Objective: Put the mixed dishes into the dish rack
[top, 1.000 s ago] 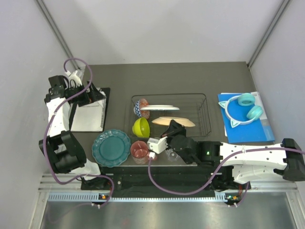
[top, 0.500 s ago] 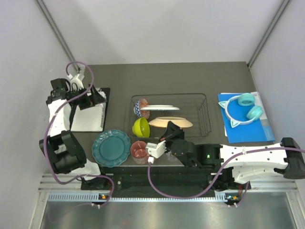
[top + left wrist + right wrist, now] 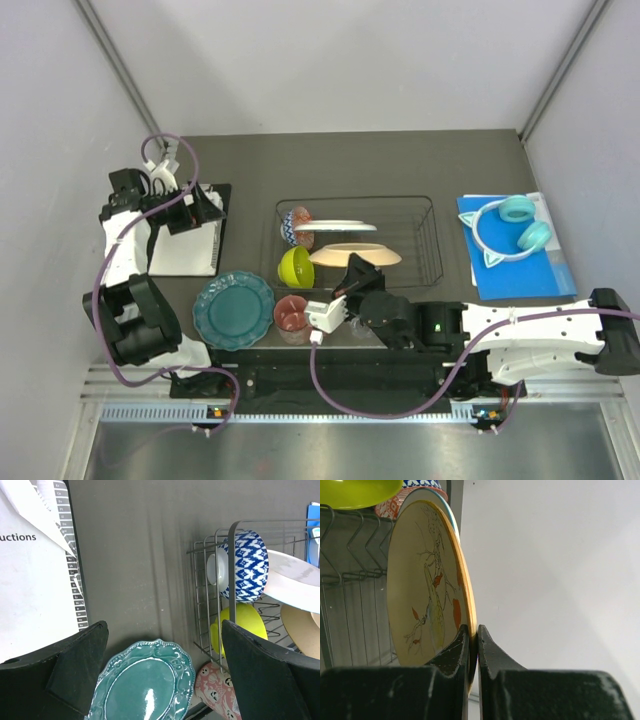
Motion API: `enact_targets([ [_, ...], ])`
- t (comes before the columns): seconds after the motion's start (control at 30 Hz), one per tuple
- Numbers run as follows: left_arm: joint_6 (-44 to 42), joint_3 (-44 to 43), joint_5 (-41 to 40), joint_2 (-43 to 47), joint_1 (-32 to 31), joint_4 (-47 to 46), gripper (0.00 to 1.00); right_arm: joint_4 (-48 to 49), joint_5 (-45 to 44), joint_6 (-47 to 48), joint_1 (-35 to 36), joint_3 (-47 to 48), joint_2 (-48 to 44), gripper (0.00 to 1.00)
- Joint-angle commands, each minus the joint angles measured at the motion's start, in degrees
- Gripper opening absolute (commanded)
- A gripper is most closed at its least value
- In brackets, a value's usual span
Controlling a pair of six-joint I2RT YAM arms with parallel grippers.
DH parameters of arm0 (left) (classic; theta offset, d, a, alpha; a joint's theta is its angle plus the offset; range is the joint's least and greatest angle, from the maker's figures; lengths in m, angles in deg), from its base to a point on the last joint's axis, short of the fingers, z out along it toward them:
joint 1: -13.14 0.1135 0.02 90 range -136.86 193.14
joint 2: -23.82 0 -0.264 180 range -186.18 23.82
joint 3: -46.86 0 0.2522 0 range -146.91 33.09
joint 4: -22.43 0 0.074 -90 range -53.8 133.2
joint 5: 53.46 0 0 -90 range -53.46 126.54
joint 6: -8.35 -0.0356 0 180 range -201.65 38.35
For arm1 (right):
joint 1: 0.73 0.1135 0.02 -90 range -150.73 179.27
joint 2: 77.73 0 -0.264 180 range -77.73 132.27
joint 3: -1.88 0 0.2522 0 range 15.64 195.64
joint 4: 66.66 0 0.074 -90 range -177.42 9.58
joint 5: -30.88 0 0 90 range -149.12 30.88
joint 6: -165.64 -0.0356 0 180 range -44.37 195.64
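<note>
The left gripper [image 3: 197,208] hangs over the clipboard [image 3: 183,248], jaws fully apart and holding nothing. The teal scalloped plate [image 3: 233,310] and pink mug [image 3: 292,314] rest on the table near the near left corner of the dish rack [image 3: 428,245]. The rack's left end holds the blue-patterned small bowl [image 3: 245,565] and lime-green bowl [image 3: 296,267], with the white plate [image 3: 335,226] beside them. The right gripper [image 3: 472,642] is clamped on the rim of the peach floral plate [image 3: 427,590], which is tilted over the rack's near side. Turquoise headphones [image 3: 515,232] lie well to the right.

Top external: dark grey table [image 3: 250,160] is overlooked from high above.
Wrists: thin dark wire dish rack [image 3: 231,555] is shared, viewed close.
</note>
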Motion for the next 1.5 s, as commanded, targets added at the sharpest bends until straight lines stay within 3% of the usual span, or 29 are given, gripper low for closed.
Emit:
enact_targets([
  [0.0, -1.1, 0.7, 1.3, 2.8, -0.1, -1.5, 0.99, 9.2, -0.5, 3.6, -0.5, 4.1, -2.2, 0.0],
  [0.43, -1.2, 0.9, 1.2, 2.2, -0.1, -1.9, 0.99, 15.5, 4.2, 8.1, -5.0, 2.6, -2.0, 0.0],
  [1.47, -3.8, -1.1, 2.7, 0.2, 0.8, 1.6, 0.99, 21.4, 12.1, -2.3, -13.3, -0.2, 5.1, 0.0],
])
